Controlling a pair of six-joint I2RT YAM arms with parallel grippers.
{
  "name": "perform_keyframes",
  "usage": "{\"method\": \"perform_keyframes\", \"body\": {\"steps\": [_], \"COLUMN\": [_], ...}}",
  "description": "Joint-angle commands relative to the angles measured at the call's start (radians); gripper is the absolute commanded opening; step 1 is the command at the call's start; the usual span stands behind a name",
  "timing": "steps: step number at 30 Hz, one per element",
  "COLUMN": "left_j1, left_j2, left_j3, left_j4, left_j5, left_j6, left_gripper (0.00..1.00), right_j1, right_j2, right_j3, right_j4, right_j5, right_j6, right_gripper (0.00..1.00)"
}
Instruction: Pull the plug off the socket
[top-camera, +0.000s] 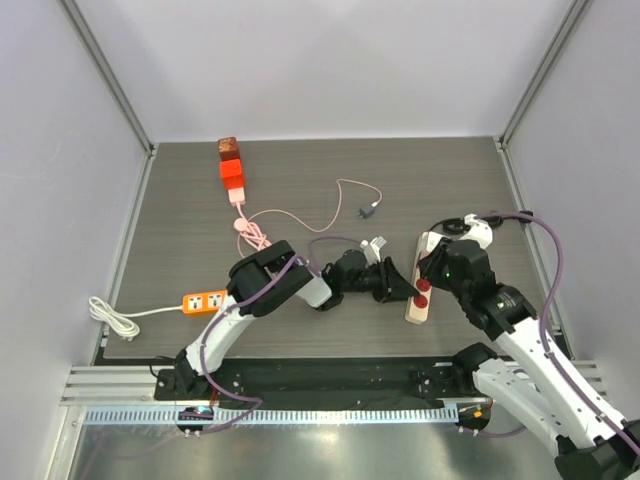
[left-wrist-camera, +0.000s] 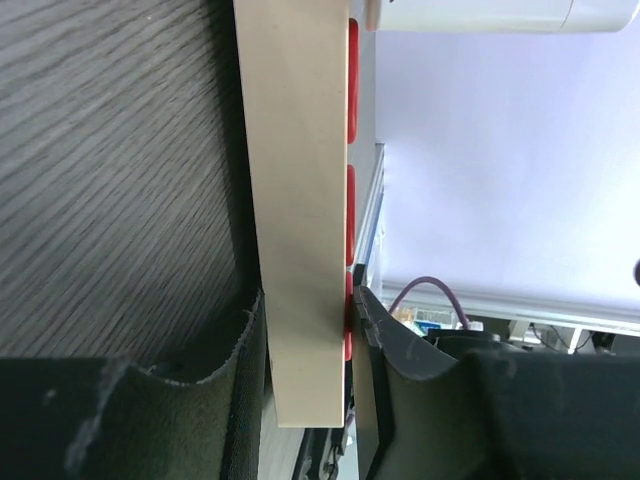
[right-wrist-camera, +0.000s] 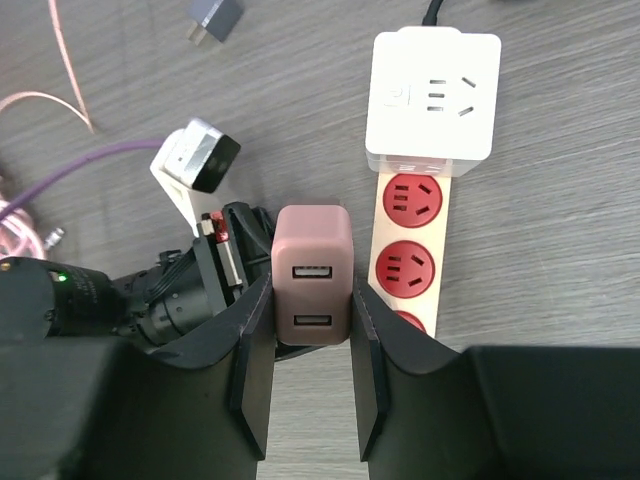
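A cream power strip (right-wrist-camera: 412, 245) with red sockets (right-wrist-camera: 409, 268) lies on the grey table, a white adapter (right-wrist-camera: 432, 95) plugged in at its far end. My left gripper (left-wrist-camera: 308, 300) is shut on the strip's near end (left-wrist-camera: 300, 200), one jaw on each face. My right gripper (right-wrist-camera: 310, 300) is shut on a dusty-pink USB plug (right-wrist-camera: 312, 272), held just left of the strip and apart from the sockets, over the left gripper. In the top view both grippers meet at the strip (top-camera: 416, 312): left (top-camera: 403, 286), right (top-camera: 428, 280).
An orange power strip (top-camera: 205, 301) with a white cord (top-camera: 110, 318) lies at the left front. Red and orange blocks (top-camera: 231, 170) and a pink cable (top-camera: 262, 234) lie at the back left. A small grey plug (top-camera: 370, 211) lies mid-table.
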Motion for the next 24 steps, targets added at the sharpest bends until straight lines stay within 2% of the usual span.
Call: {"method": "perform_keyframes", "body": {"steps": [1, 3, 5, 6, 9, 14, 18, 24], "left_j1": [0.003, -0.010, -0.019, -0.020, -0.022, -0.005, 0.026, 0.056], "left_j2": [0.020, -0.007, -0.058, -0.078, -0.159, -0.328, -0.553, -0.773], "left_j3": [-0.026, -0.032, -0.039, -0.049, -0.091, -0.200, -0.323, -0.506], "left_j4": [-0.295, -0.305, -0.337, -0.349, -0.378, -0.412, -0.450, -0.499], "left_j5": [-0.087, -0.107, -0.127, -0.148, -0.191, -0.255, -0.372, -0.682], "left_j6": [0.181, 0.232, 0.267, 0.307, 0.368, 0.481, 0.568, 0.605], "left_gripper": [0.00, 0.02, 0.29, 0.52, 0.75, 0.79, 0.80, 0.79], "right_j1": [-0.001, -0.001, -0.001, -0.001, -0.001, -0.001, -0.001, -0.001], "right_j2": [0.050, 0.115, 0.154, 0.175, 0.208, 0.309, 0.372, 0.538], "right_j3": [0.085, 0.143, 0.176, 0.194, 0.220, 0.267, 0.293, 0.310], "right_j4": [0.008, -0.021, -0.061, -0.062, -0.049, -0.029, 0.023, 0.158], "right_j5": [0.010, 0.047, 0.070, 0.073, 0.072, 0.046, 0.015, -0.180], "right_j6": [-0.032, -0.066, -0.077, -0.080, -0.079, -0.095, -0.092, -0.100], "right_gripper": [0.01, 0.01, 0.01, 0.01, 0.01, 0.01, 0.01, 0.03]}}
